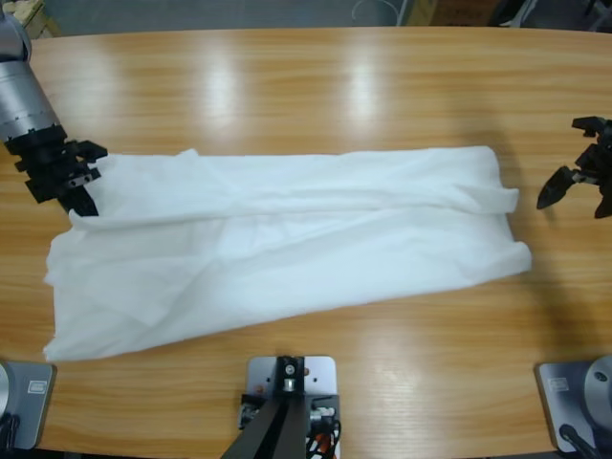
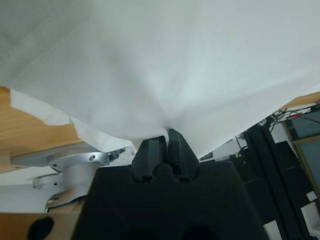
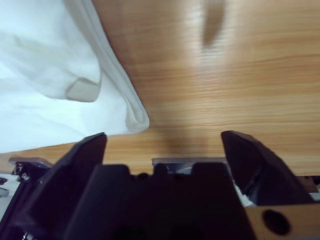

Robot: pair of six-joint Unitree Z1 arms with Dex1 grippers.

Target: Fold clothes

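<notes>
Overhead, we see the white T-shirt (image 1: 287,244) spread lengthwise across the middle of the wooden table (image 1: 316,86), folded into a long band that runs from the left side almost to the right. Its left end is wider and fans toward the near edge; its right end is narrower, with a small flap at the upper corner. The left gripper (image 1: 81,186) sits at the shirt's upper left corner, touching the fabric, on a silver-grey arm (image 1: 21,96) that enters from the upper left. The right gripper (image 1: 574,182) is at the right edge of the table, just beside the shirt's right end but apart from it.

From above, we cannot judge how the left jaws stand. The left wrist view settles this: the left gripper (image 2: 167,136) has its two black jaws pressed together on a gathered point of the white T-shirt (image 2: 165,60), from which creases radiate as the cloth fills most of that picture. A strip of the table (image 2: 30,130) shows at the left.

The right wrist view adds what the high view only hints at: the right gripper (image 3: 165,145) has its jaws spread wide, with bare table (image 3: 225,75) between them and nothing held. The white T-shirt (image 3: 45,80) lies at the upper left there, its rolled edge near the left jaw but not touching it.
</notes>
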